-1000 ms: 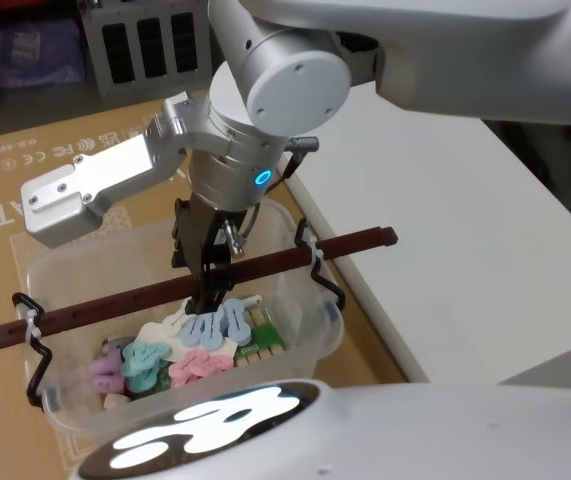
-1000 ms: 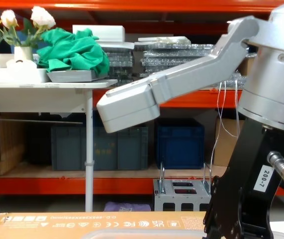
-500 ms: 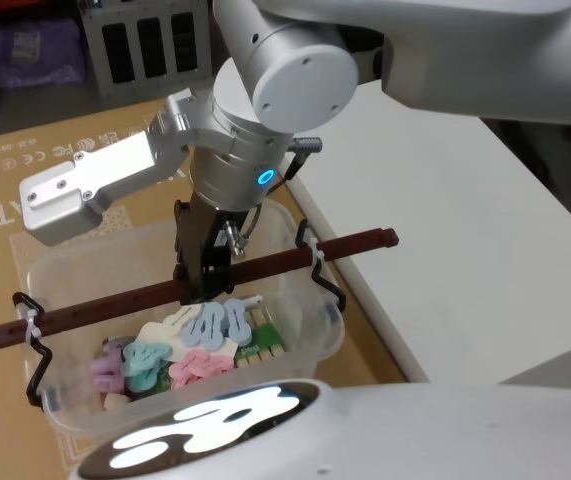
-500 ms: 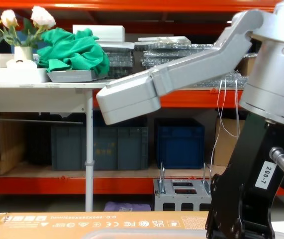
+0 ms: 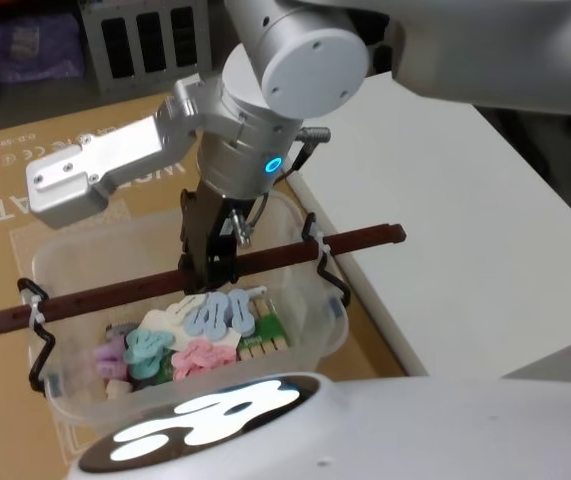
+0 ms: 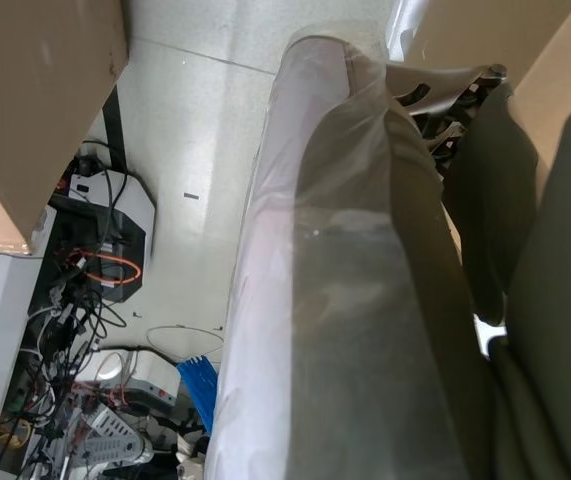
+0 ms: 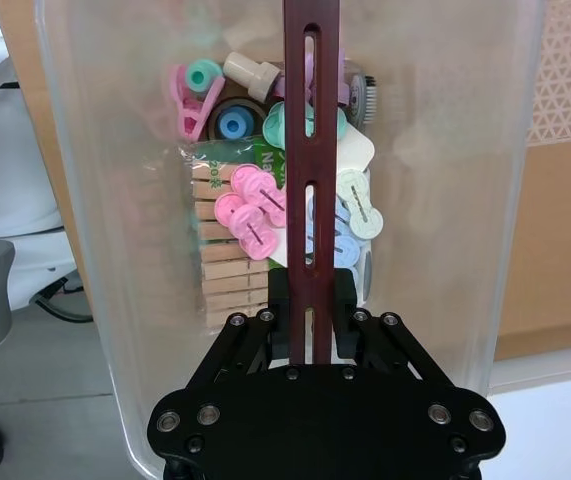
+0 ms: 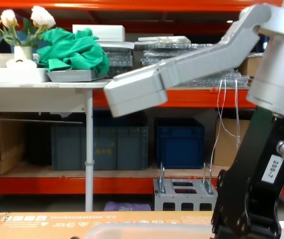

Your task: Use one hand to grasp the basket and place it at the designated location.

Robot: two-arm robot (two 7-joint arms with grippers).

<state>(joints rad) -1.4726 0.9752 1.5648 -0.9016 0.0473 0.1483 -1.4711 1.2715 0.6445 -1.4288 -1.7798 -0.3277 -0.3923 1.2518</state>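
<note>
The right pincer (image 5: 205,270) was clenched on the dark red-brown handle bar (image 5: 285,250) near its middle, pointing straight down into the basket (image 5: 327,325). The basket sat at the lower left of the head frame on a cardboard box (image 5: 25,200), just beside the white table (image 5: 445,220). By my judgement the grasp was made and the lift was the step in hand. The next move called for a level rise, since the bar hung from wire hooks and the load of clothes pegs (image 5: 215,315) could tip it. The right wrist view showed the fingers on either side of the slotted bar — contact the head view hid. The chest view caught the basket's pale rim at its bottom edge and the pincer's 200-7 label (image 8: 270,168).
</note>
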